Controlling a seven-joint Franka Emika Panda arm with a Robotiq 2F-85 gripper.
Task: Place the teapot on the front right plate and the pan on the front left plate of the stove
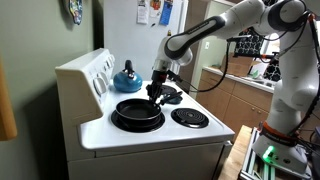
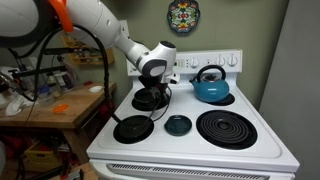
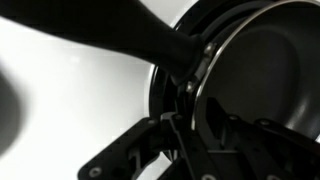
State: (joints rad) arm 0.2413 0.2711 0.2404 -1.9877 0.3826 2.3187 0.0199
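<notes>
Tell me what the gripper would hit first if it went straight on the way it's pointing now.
Most likely the pan, at its rim near where the handle joins, though depth is hard to judge.

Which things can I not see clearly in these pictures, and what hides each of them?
1. Pincer jaws, wrist view: dark and cut off by the lower edge, so open or shut cannot be told.
2. Burner under the shallow black frying pan: covered by the pan in both exterior views.
3. Knobs of the white electric stove: too small to read in both exterior views.
</notes>
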